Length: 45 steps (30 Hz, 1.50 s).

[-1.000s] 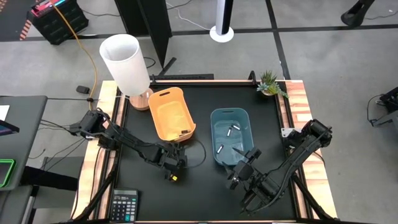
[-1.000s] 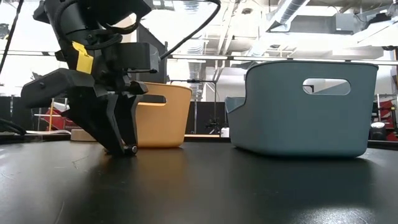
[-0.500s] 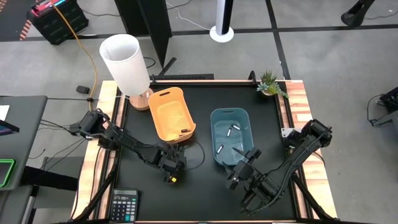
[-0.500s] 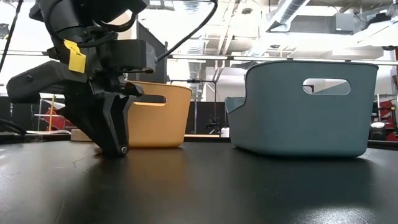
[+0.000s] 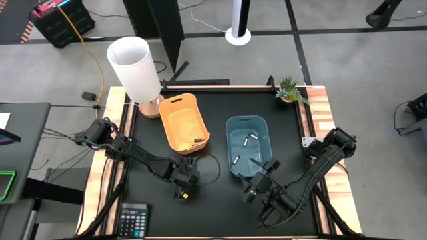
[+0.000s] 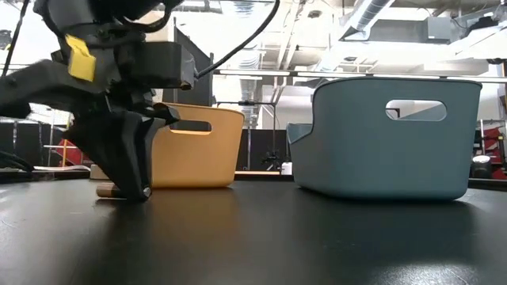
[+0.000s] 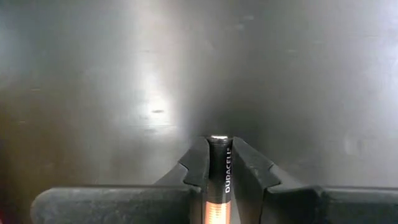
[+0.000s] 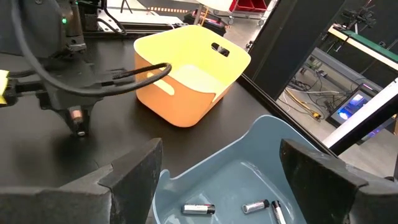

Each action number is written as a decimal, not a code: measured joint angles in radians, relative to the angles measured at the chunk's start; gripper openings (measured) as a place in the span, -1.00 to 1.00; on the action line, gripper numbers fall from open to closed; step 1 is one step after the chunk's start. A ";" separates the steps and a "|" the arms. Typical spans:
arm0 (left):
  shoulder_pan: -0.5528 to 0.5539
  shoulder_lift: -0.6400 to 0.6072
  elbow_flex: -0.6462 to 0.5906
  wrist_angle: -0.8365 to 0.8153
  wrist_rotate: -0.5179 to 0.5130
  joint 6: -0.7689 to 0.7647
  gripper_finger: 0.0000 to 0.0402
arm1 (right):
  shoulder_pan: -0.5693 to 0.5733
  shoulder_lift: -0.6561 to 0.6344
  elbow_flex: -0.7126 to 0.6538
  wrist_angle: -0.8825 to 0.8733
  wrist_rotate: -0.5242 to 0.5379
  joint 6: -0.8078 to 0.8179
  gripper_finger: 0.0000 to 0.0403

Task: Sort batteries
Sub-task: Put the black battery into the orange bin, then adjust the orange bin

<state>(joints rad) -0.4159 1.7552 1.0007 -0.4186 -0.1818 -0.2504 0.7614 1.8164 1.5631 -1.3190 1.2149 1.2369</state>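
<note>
A: How far along?
B: Silver batteries (image 8: 199, 209) lie in the blue plastic bin (image 5: 248, 147); one dark one in the orange bin (image 5: 184, 123).
A: Left gripper (image 7: 219, 163)?
B: Clamped on a copper-ended black battery (image 7: 219, 180) at the near-left tabletop. Right gripper (image 8: 217, 177) waits, spread wide.

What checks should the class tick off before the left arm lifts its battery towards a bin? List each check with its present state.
1. Battery between the left gripper's jaws: ok.
2. Battery type readable: ok, dark with a copper end.
3. Orange bin has room: ok, one battery inside.
4. Blue bin holds only silver batteries: ok.
5. Right gripper clear of the route: ok, it waits open at the blue bin's near end.
6. Battery off the table: cannot tell.
</note>
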 joint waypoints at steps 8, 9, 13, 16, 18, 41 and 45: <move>-0.018 0.001 0.082 -0.020 -0.013 0.052 -0.81 | 0.000 0.000 0.000 0.000 0.000 0.000 0.69; -0.021 0.001 0.096 -0.030 -0.027 0.060 -0.81 | 0.000 0.000 0.000 0.000 0.000 0.000 0.69; -0.030 -0.016 0.171 -0.123 -0.126 0.084 -0.81 | 0.000 0.000 0.000 0.006 0.000 -0.005 0.69; -0.029 -0.052 0.227 -0.202 -0.237 0.087 -0.81 | 0.000 0.000 0.000 0.008 0.000 -0.011 0.69; -0.028 -0.091 0.252 -0.227 -0.323 0.092 -0.81 | 0.000 0.000 0.000 0.014 0.000 -0.015 0.69; 0.284 -0.300 0.220 -0.403 -0.493 0.108 -0.08 | -0.005 0.000 0.000 0.085 0.000 -0.098 0.69; 0.270 -0.300 0.219 -0.393 -0.436 0.128 0.12 | -0.005 0.000 0.000 0.083 0.000 -0.103 0.69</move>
<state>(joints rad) -0.1454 1.4551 1.2201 -0.8119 -0.6174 -0.1219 0.7567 1.8164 1.5631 -1.2362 1.2152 1.1337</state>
